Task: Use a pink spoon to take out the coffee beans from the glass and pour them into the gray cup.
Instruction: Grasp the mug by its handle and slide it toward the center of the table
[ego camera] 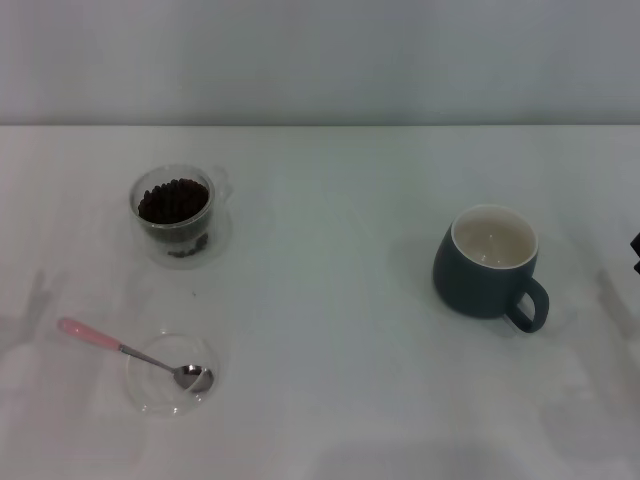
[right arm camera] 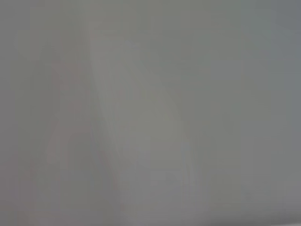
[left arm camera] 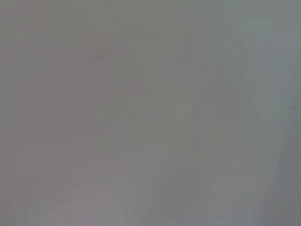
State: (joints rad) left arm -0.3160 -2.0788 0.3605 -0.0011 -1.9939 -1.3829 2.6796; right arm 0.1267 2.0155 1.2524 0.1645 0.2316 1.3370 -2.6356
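Spoon [ego camera: 120, 349]: at 8 o'clock, bowl propped in a clear dish [ego camera: 150, 395], pink handle free for a grab
Glass [ego camera: 175, 212]: at 10 o'clock, full of beans [ego camera: 172, 199]
Cup [ego camera: 487, 263]: at 3 o'clock, empty; awaiting beans
Grippers: neither in view; jaws cannot be told

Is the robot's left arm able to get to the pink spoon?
Probably yes. The pink spoon lies on the robot's left, its bowl in a shallow glass dish and its handle sticking out free. Nothing stands over it. The left arm itself is out of view.
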